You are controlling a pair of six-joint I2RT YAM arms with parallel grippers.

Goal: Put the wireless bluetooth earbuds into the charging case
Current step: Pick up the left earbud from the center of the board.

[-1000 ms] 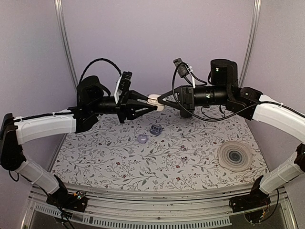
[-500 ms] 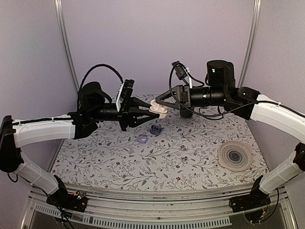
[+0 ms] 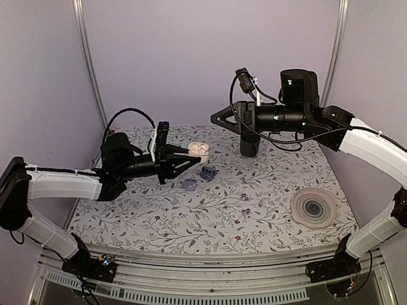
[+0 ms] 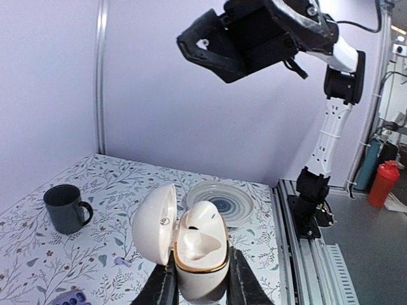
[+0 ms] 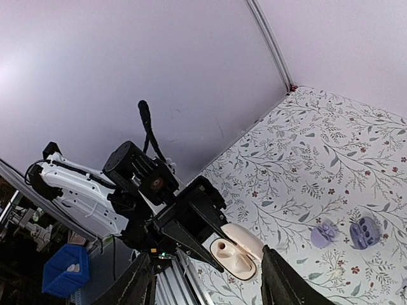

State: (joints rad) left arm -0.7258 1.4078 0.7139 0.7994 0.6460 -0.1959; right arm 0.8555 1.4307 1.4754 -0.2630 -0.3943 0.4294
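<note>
The charging case [image 3: 198,150] is a cream clamshell with a gold rim, its lid swung open to the left. My left gripper [image 3: 186,160] is shut on its base and holds it above the table; in the left wrist view the case [image 4: 200,254] sits upright between the dark fingers [image 4: 164,289]. A white rounded earbud [image 4: 206,219] stands in the far socket, and the near socket looks hollow. My right gripper [image 3: 215,117] hangs open, high up and to the right of the case, holding nothing. From the right wrist the case [image 5: 236,251] shows beyond the spread fingers [image 5: 277,273].
Two small lilac pieces [image 3: 208,172] [image 3: 189,184] lie on the floral table below the case. A dark mug [image 3: 249,145] stands at the back and a ribbed round plate [image 3: 313,207] at the right. Metal rails run along the table's near edge [image 3: 210,262].
The right gripper opened and drew back slightly, away from the case. The left arm carried the case down and to the left, lower over the table.
</note>
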